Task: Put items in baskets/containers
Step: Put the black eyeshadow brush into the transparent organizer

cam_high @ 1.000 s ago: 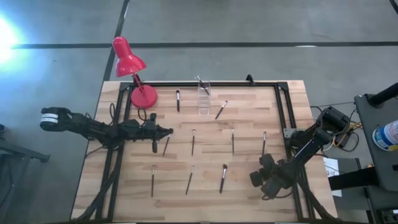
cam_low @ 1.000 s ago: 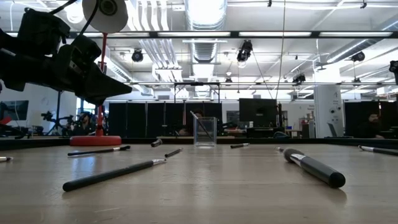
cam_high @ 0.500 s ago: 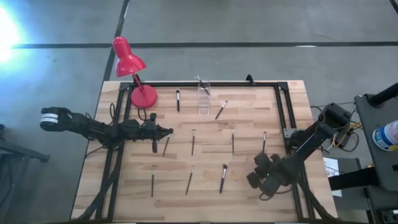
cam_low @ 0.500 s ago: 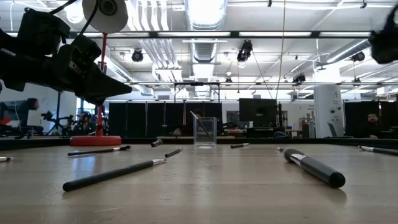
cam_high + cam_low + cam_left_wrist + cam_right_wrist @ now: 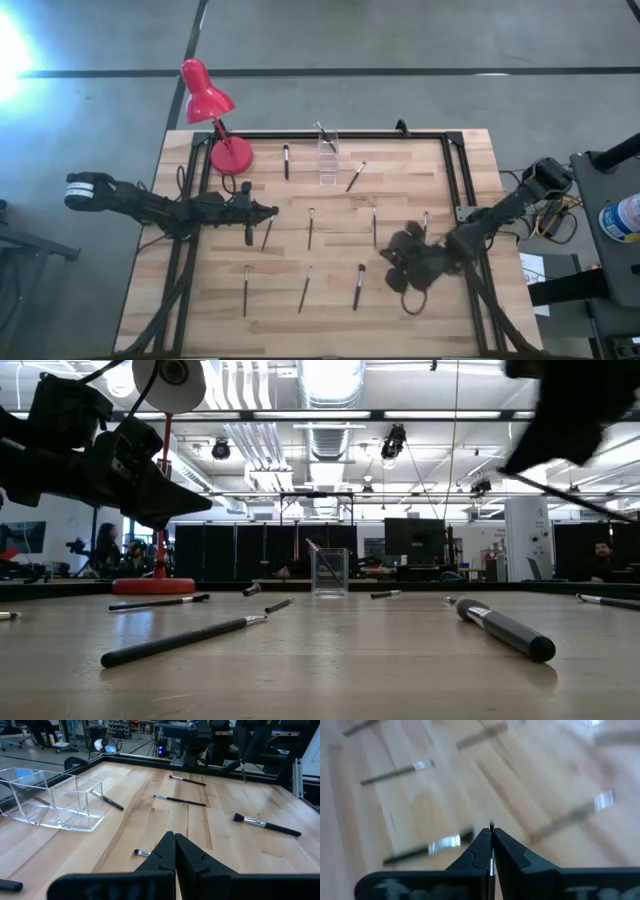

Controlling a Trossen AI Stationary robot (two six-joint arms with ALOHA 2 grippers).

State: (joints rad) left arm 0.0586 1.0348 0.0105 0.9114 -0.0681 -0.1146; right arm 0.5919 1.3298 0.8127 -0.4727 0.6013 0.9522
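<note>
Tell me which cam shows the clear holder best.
Left wrist view: the clear holder sits close and large, its compartments visible. The high view shows it only small, near the table's far edge, with one brush in it. The low view has it distant but upright. Right wrist view: not visible.

A red lamp (image 5: 207, 100) stands at the far left corner of the wooden table (image 5: 330, 320), its round base (image 5: 231, 155) on the wood and its shade leaning out past the table's edge. A black frame (image 5: 452, 170) runs along the table's far edge and down both sides. To the right of the table, a dark cart (image 5: 610, 170) carries a bottle (image 5: 622, 217), and beyond the table a person (image 5: 600, 555) shows in the room.
</note>
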